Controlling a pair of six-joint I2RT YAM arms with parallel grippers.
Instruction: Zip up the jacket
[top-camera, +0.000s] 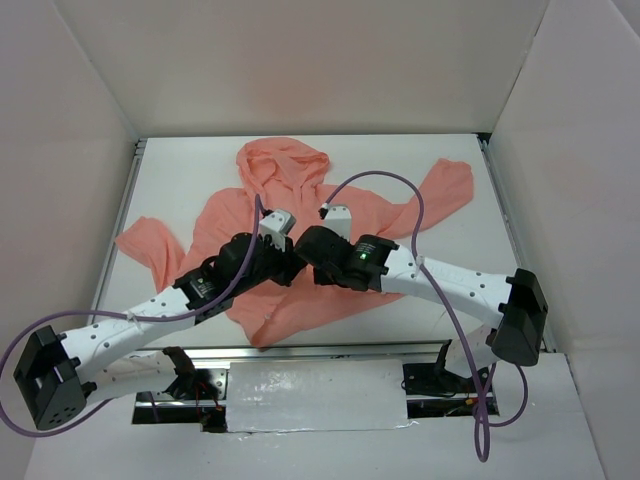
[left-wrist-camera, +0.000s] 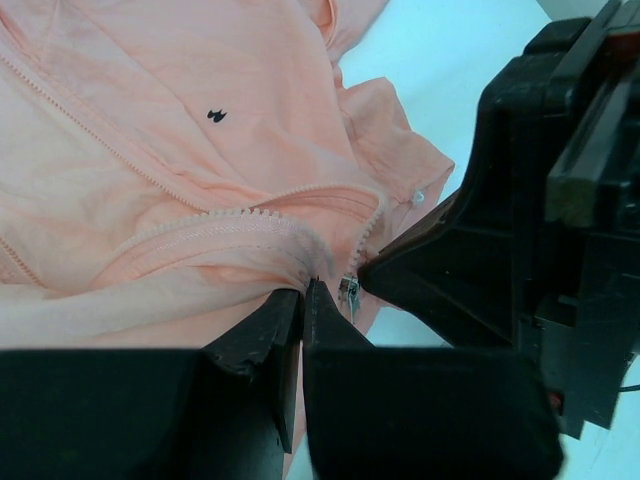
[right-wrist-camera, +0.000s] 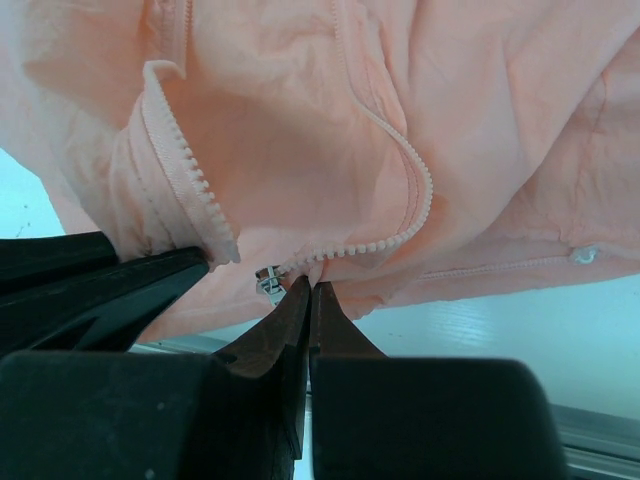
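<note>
Black fingers of the left pincer (left-wrist-camera: 303, 295) are being pressed together on a fold of the jacket (top-camera: 225, 215), just beside the small metal slider (left-wrist-camera: 350, 295) at the bottom of the zip. On the other side of the slider, the right pincer (right-wrist-camera: 308, 290) is likewise being held closed on the hem, its tips touching the zip tape.

Beyond the slider, the two rows of zipper teeth (right-wrist-camera: 185, 180) are being seen apart, so the front is judged to be open along almost its whole length. The jacket is being carried by the white surface (top-camera: 180, 170), with the hood (top-camera: 285, 160) lying far from the slider. A tiny chest mark (left-wrist-camera: 216, 116) is showing on one panel.

The cloth is being judged thin, light and very limp. It is likely to bunch and ride along with the slider rather than resist it. The hem just below the slider is therefore being considered the place to be held taut, with the pull tab taken by the other pincer. That tab is small, metal and probably slippery. Whether it is being caught by either pincer cannot be told.
</note>
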